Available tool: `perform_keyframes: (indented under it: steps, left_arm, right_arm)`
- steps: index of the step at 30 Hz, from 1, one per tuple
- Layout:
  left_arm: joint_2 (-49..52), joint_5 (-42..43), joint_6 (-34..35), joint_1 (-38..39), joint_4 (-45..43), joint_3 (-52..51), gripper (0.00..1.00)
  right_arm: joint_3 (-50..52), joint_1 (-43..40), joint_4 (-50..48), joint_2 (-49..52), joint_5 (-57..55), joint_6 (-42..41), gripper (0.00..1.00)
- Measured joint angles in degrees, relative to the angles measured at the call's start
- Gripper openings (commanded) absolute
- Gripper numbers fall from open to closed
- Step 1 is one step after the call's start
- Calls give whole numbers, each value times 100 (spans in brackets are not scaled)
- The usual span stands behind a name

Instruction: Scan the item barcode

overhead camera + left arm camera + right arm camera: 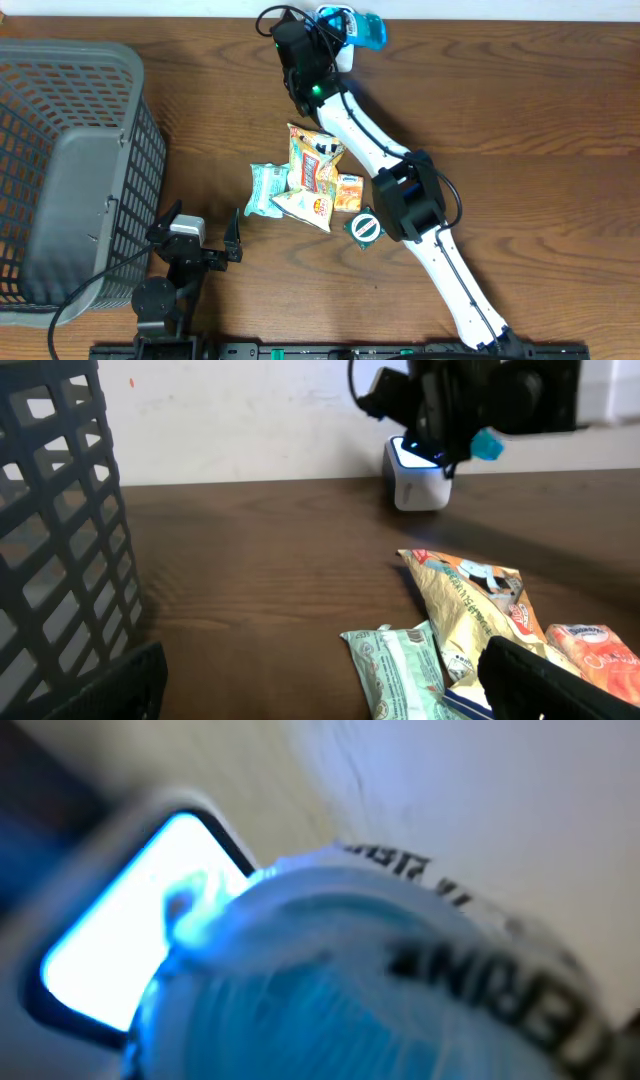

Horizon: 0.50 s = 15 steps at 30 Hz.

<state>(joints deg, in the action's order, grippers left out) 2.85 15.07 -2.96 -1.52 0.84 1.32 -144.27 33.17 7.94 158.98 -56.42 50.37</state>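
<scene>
My right pincer (342, 27) is clamped on the blue item (368, 28) at the far edge of the table (520, 120). It holds the item close in front of the white scanner (418, 480), whose window glows blue just beside the fingers. From the right wrist camera the item fills the view, blurred, its dark lettering unreadable. Back along that arm lie a yellow snack bag (315, 165), a green packet (268, 190), an orange packet (348, 192) and a round green-and-white piece (365, 227). My left pincer (200, 222) hangs with its fingers wide apart and nothing between them. The grey basket (100, 60) is close on its left, and the green packet lies just ahead to its right.
</scene>
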Motion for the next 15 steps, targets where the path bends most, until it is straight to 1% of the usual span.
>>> perform_keyframes:
  steps: [6,8,10,13,14,15]
  left_arm:
    - [0,0,0,0,0,0,98]
    - [4,-2,0,0,0,0,97]
    - [4,-4,0,0,0,0,98]
    - [4,-2,0,0,0,0,98]
    - [4,-2,2,0,0,0,98]
    - [4,-2,0,0,0,0,98]
  right_arm:
    - [-7,-372,1641,-925,-826,-304,1]
    - [-52,-597,2643,-1307,-935,-688,1]
    - [-87,-944,3482,-1650,-1032,-1244,1]
    - [-157,-1554,4439,-1884,-1027,-2046,1]
    - [-151,-1871,4760,-1910,-960,-2389,1]
    - [-131,-2052,4913,-1910,-901,-2566,1]
